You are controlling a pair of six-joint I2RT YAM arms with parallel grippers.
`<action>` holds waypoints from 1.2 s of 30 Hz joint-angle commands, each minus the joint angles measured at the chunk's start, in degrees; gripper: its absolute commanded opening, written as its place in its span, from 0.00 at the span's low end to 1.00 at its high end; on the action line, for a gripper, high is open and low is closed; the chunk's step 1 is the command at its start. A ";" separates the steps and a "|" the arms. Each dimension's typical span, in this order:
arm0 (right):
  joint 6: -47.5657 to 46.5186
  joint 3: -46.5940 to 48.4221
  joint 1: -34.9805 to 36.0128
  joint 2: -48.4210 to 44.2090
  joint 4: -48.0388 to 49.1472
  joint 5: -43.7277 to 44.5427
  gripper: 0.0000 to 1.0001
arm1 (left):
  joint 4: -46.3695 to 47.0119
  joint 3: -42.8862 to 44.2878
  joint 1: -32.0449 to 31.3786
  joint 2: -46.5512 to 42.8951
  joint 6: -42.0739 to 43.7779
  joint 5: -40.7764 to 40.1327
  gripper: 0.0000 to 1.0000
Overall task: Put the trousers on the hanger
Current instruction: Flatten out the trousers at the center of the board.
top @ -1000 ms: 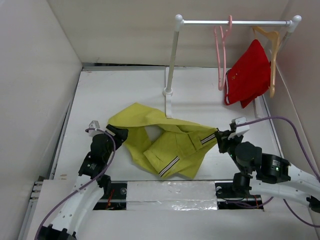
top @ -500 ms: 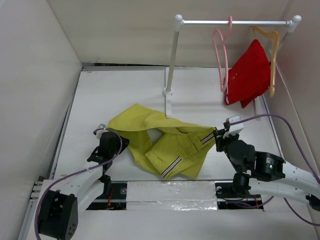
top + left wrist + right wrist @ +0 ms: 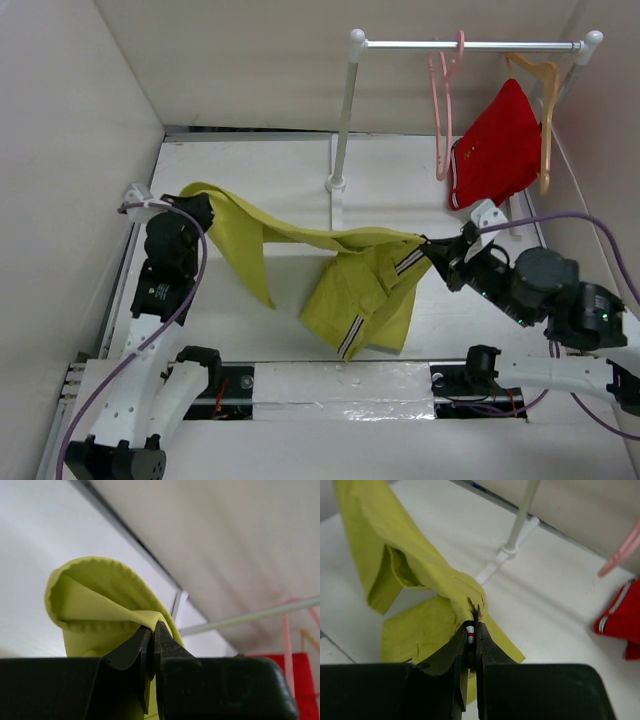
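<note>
**Left gripper**: positioned at the far left of the worktop. Jaws are clenched on a hemmed, folded edge of the trousers. The left wrist view confirms this, with yellow-green fabric pinched between the two dark tips of the gripper.

**Right gripper**: positioned right of centre. Jaws are clenched on the trousers at the striped waistband. The right wrist view shows the white, red and dark stripe caught between the tips of the gripper, with the cloth running away to the left.

**Trousers**: held up between the two grippers, with a band of fabric spanning from left to right. One leg hangs below the left end. The bulk hangs in folds below the right end, toward the near edge. Contact between the lower folds and the worktop cannot be determined.

**Pink hanger**: hooked on the rail at the far right, well apart from the trousers and bare. Just to its right, a red garment hangs on a wooden hanger. The rail's white post stands at the far centre of the worktop.
</note>
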 commanded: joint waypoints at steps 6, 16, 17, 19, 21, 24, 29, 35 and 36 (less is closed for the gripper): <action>-6.37 32.08 0.10 8.10 -3.46 -35.65 0.00 | -6.10 18.50 2.09 -2.19 9.00 -11.53 0.00; 5.85 6.52 0.19 -2.89 -3.27 20.74 0.00 | 2.16 21.58 0.96 24.65 14.29 -1.98 0.11; 6.21 6.34 -0.60 -3.07 -3.37 21.03 0.00 | 2.07 22.89 -0.97 27.24 14.55 -1.61 0.21; 5.08 5.47 -1.30 -3.68 -1.36 21.12 0.00 | -0.03 23.17 -2.21 32.33 14.46 -1.17 0.27; 3.76 4.85 -1.84 -3.86 -0.39 20.86 0.00 | 1.27 18.62 -2.22 32.54 14.37 -0.73 0.50; 2.87 4.50 -1.84 -2.19 0.33 19.72 0.00 | 2.77 13.43 -2.22 29.38 13.32 -2.31 0.64; 2.52 2.04 -2.36 0.62 1.20 20.07 0.00 | 3.56 0.45 -11.34 16.12 11.21 3.48 0.37; -1.77 0.54 -7.71 1.85 4.53 18.40 0.00 | 1.28 -13.71 -28.97 2.67 6.38 8.15 0.00; -2.66 0.37 -8.85 2.12 5.50 17.79 0.00 | 1.37 -15.57 -31.55 0.74 4.55 8.24 0.00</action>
